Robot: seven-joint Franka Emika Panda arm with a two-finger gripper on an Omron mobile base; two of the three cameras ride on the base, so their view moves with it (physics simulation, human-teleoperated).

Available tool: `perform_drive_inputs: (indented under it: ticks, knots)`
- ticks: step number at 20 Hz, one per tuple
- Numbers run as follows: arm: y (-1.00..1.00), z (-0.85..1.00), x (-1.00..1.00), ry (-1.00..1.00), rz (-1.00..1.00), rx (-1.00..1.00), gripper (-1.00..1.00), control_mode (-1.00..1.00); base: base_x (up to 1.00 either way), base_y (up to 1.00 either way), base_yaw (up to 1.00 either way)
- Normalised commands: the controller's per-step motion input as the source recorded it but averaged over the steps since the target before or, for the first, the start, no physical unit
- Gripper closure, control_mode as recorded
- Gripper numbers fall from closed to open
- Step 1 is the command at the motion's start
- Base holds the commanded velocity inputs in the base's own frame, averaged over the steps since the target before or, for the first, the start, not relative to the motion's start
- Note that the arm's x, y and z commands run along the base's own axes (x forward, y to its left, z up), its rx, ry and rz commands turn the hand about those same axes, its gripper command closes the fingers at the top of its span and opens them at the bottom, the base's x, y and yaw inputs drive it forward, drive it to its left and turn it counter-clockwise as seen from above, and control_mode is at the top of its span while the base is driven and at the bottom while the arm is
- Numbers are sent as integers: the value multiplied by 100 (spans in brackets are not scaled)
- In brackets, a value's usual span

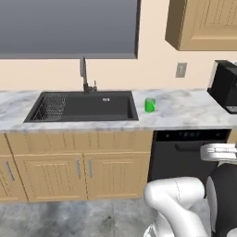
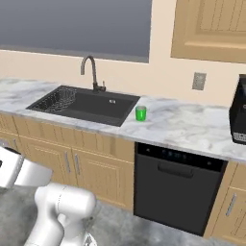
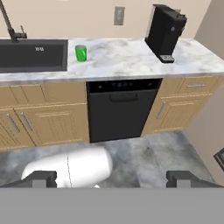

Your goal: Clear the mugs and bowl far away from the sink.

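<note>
We see our arm (image 1: 178,203) as glossy white rounded segments with dark joints; our pincer (image 3: 111,178) has small dark fingertips.

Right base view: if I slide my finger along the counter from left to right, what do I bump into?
Wire rack in the sink → faucet → green mug → black coffee machine.

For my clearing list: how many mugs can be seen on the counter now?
1. The green mug stands upright on the marble counter, just right of the sink. Others may be out of frame.
</note>
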Motion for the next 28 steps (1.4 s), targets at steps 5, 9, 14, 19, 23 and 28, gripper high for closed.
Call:
perform_drive_inputs:
  ticks: [5,9,14,19,23,28]
  knots:
    - [0,0,0,0,0,0,-100,100,61,-31,0]
    - [0,0,0,0,0,0,-100,100,75,-5,0]
    - [0,0,0,0,0,0,-100,100,84,-5,0]
    - [0,0,0,0,0,0,-100,100,79,-11,0]
    - [0,0,0,0,0,0,-100,100,63,-18,1]
    - [0,0,0,0,0,0,-100,100,35,-34,13]
